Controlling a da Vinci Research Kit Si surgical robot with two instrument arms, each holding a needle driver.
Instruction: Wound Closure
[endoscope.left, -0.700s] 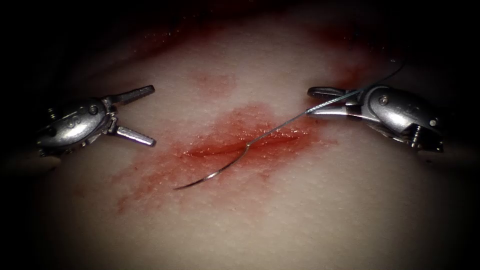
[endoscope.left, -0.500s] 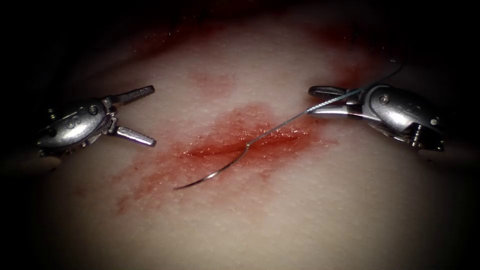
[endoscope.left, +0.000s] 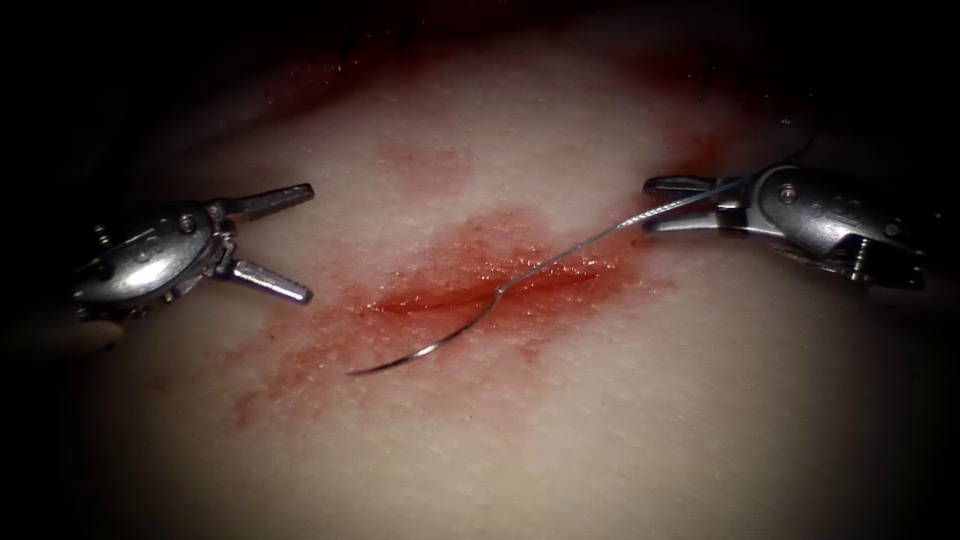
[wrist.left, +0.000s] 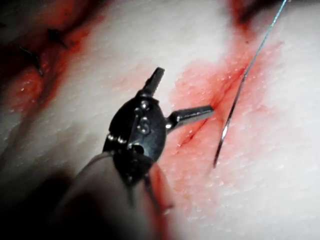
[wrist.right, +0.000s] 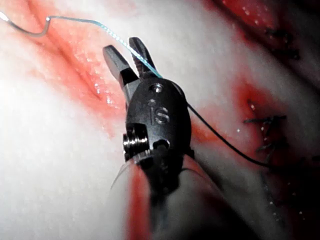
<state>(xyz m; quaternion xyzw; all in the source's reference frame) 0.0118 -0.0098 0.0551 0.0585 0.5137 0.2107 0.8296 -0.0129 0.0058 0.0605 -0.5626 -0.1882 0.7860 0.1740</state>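
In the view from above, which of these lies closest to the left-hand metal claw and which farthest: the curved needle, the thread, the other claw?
From the left tool, whose open jaws hold nothing:
1. The needle, lying loose on the tissue at the cut, its tip pointing left.
2. The thread, running up and right from the needle's end.
3. The right tool, far right, with the thread passing between its jaws.

Old dark stitches (wrist.right: 265, 135) (tissue's edge)

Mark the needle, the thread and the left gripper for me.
needle (endoscope.left: 440, 345), endoscope view, mid-curve, lying on the tissue across the cut.
thread (endoscope.left: 590, 241), endoscope view, span between needle and right tool.
left gripper (endoscope.left: 300, 240), endoscope view, gap between its open jaws, holding nothing.
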